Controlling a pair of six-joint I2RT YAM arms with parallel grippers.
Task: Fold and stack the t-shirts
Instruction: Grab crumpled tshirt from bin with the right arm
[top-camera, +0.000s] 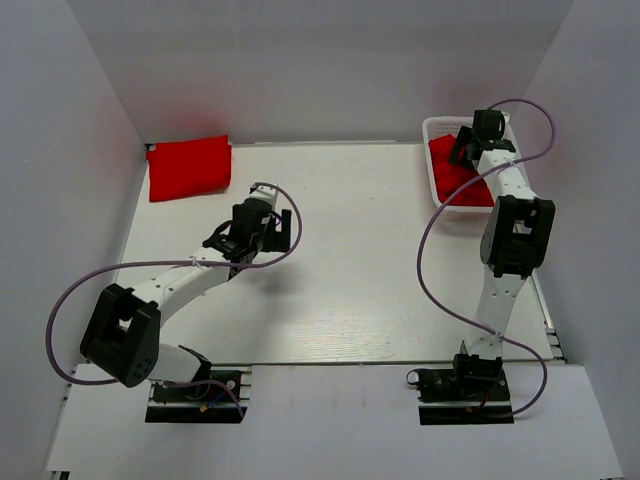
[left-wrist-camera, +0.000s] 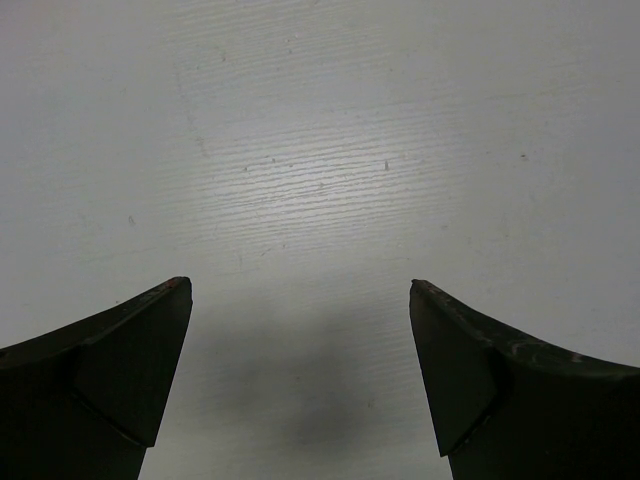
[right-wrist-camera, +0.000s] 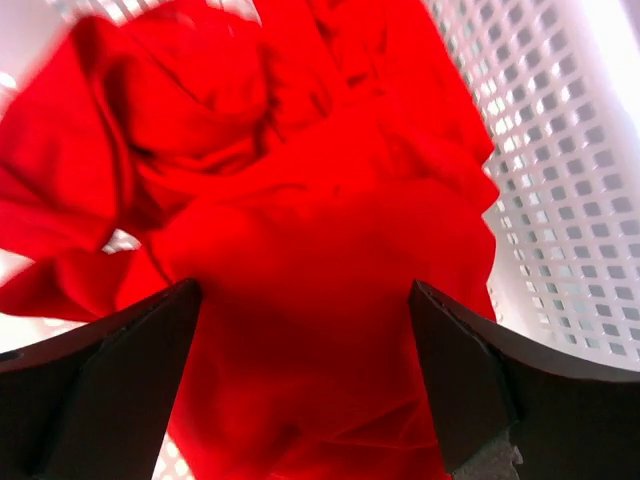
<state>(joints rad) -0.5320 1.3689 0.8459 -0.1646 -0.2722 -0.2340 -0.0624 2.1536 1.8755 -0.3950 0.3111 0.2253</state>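
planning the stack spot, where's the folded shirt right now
In the top view the folded t-shirt lies flat at the far left corner of the table, by the back wall, opposite the white basket at far right.

The t-shirts (right-wrist-camera: 300, 250) are matt cloth, the basket (right-wrist-camera: 560, 150) smooth plastic lattice.

Crumpled bright red cloth t-shirts (right-wrist-camera: 330, 250) in white plastic lattice basket (top-camera: 436, 125), far right, partly hidden under right arm (top-camera: 515, 235), number untellable; blurred close up, cut off at top and bottom edges; folded bright red cloth (top-camera: 190, 167), far left, layers too small to count
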